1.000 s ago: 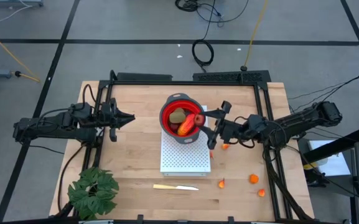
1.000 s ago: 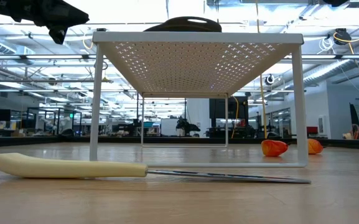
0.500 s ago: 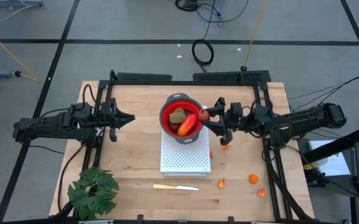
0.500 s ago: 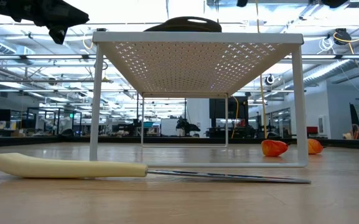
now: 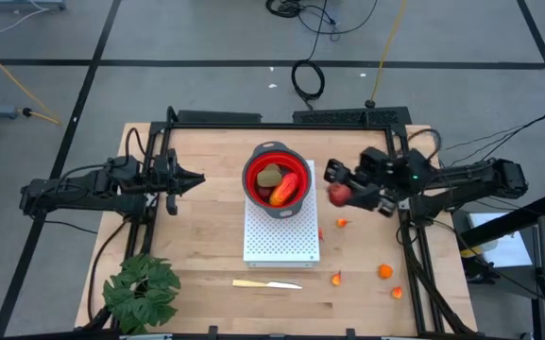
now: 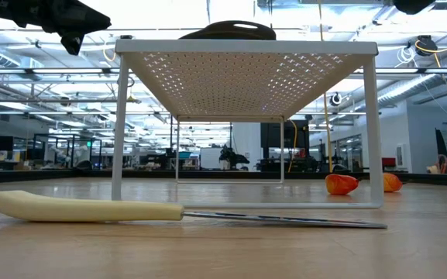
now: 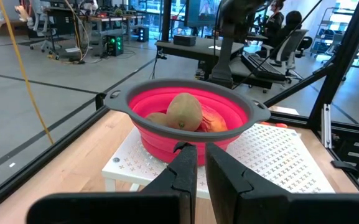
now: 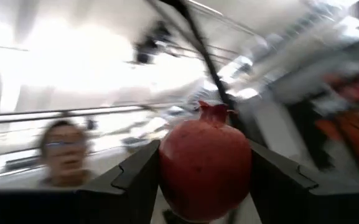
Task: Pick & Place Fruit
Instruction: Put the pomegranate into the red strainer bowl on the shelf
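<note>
A dark red ball point(image 5: 339, 195) of the fruit, with a small crown point(image 8: 212, 112), sits between the fingers of my right gripper point(image 5: 341, 194), in the air to the right of the red bowl point(image 5: 253, 168). The bowl stands on a white perforated rack point(image 5: 281, 244). It holds an olive-brown oval point(image 5: 270, 176) and a red-orange oblong point(image 5: 289, 187). My left gripper point(image 5: 197, 178) waits shut to the left of the bowl, pointing at it point(image 7: 195, 163). Tiny orange bits point(image 5: 342, 223) lie on the table. My right gripper pinches the dark red ball by its two opposite sides point(image 8: 168, 168) between its two fingers point(image 8: 135, 180). The fingers come from the table's right and slant upward. The ball is lifted clear of the table and bowl, its crown pointing away from the wrist.
A pale yellow knife point(image 5: 266, 283) lies near the front edge, in front of the rack point(image 6: 84, 208). A green plant point(image 5: 142, 291) sits at the front left. More orange bits point(image 5: 385, 272) are scattered at the front right. A person shows in the room beyond point(image 8: 64, 152).
My right gripper has carried the dark red ball from the bowl's right rim toward the table's right edge and upward, rolling its wrist and tipping upward as it went. The ball has stayed between the fingers.
</note>
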Robot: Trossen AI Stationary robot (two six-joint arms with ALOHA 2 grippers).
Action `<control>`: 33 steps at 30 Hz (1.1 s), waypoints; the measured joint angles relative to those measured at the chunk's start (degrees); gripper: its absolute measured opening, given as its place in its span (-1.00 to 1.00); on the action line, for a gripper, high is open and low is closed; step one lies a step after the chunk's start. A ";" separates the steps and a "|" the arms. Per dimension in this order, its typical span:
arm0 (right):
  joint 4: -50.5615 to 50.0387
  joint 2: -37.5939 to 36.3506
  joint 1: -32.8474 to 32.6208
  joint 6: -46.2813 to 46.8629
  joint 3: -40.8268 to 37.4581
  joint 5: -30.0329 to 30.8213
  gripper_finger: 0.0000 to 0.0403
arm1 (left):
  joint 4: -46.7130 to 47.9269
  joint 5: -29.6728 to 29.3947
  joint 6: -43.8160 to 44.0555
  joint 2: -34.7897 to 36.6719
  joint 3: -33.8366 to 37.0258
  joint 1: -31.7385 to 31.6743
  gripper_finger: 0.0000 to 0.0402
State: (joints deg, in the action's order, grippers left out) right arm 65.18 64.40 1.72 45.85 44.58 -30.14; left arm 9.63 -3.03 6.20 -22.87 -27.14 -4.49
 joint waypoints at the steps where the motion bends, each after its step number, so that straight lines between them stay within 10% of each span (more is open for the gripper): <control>1: 2.86 -0.02 0.00 0.53 0.00 -1.34 0.02 | 0.00 0.00 0.00 0.00 0.00 0.00 -0.85; 18: 16.99 -0.26 -0.04 2.07 0.00 -6.22 0.02 | 0.00 0.00 0.00 0.00 0.00 0.00 -0.85; 33: -22.96 -0.24 2.60 -11.11 0.00 13.82 0.02 | 0.00 -0.02 0.00 0.00 -0.02 0.00 -0.85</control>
State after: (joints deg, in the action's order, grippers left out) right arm 42.22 64.16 4.32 34.74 44.58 -16.32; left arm 9.63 -3.05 6.20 -22.87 -27.16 -4.49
